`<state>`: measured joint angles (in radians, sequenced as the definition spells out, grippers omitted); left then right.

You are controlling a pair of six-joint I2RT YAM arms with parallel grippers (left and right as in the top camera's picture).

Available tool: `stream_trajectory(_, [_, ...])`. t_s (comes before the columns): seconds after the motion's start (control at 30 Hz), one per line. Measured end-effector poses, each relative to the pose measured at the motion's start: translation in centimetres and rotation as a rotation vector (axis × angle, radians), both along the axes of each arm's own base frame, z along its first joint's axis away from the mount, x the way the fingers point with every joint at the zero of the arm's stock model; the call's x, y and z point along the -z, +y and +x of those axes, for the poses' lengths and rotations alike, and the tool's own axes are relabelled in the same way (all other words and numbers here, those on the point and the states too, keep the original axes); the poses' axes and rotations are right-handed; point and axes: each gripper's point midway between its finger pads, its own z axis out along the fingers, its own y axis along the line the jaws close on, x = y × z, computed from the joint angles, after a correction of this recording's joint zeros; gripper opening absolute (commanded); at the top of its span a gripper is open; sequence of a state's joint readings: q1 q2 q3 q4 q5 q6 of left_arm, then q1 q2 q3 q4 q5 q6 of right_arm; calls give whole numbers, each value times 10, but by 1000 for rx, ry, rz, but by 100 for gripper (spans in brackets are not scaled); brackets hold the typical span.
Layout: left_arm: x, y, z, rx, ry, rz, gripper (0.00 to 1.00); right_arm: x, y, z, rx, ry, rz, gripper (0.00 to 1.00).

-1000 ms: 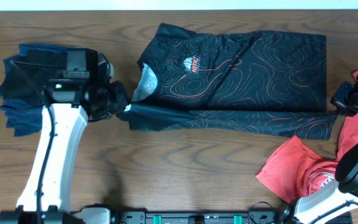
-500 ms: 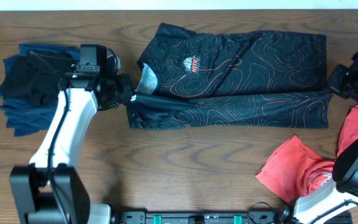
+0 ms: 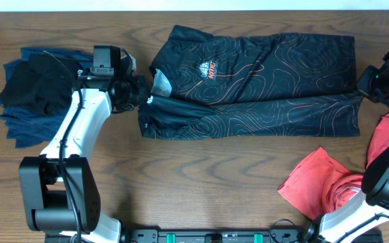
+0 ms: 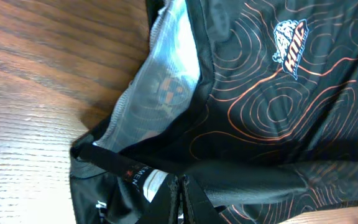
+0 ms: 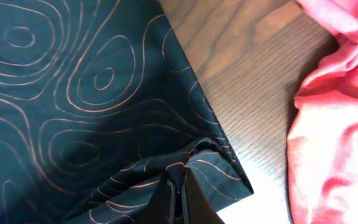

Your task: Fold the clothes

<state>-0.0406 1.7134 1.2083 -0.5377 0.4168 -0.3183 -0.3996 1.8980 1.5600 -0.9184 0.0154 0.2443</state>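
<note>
Nearest me, bottom right: crumpled red fabric garment [image 3: 319,183]. More red [image 3: 385,138] lies by my right arm; I can't tell if it's one piece or two.

One brown wood-grain table [image 3: 201,179] is under everything.

Next out is one black sports shirt with thin orange contour lines [image 3: 269,67], lying flat across the middle with its neck to the left. Its near long edge is doubled over onto the body as a single band running left to right.

Two grippers, both clamped on that shirt. My left gripper [image 4: 180,196] has its jaws closed on the black fabric just below the neck opening, at the band's left end. My right gripper [image 5: 180,183] has its jaws closed, pinching the bunched corner at the band's right end, just beside the red fabric.

On the shirt there is one orange chest logo [image 3: 209,69], one pale grey inner neck lining [image 3: 159,86] and one small white label [image 4: 149,182] by my left fingers.

Far left, well apart from the shirt, is a heap of two: one rumpled navy cloth garment [image 3: 17,127] with one plain black soft garment [image 3: 38,84] on top.
</note>
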Motion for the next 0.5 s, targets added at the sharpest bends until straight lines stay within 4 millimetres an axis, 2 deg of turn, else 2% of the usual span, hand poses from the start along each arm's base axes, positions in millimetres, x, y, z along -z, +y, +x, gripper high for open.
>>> stream_trajectory(0.13, [0,-10,-2,24,-1,-3,6,13,-1,1,0,22,9,1])
stream_trajectory(0.3, [-1,-17,-2,43,-7,-2,6,14,-3,2,3,22,-3,1])
stream_trajectory(0.5, [-2,-15,3,35,-31,12,6,15,-16,-15,100,90,-62,1])
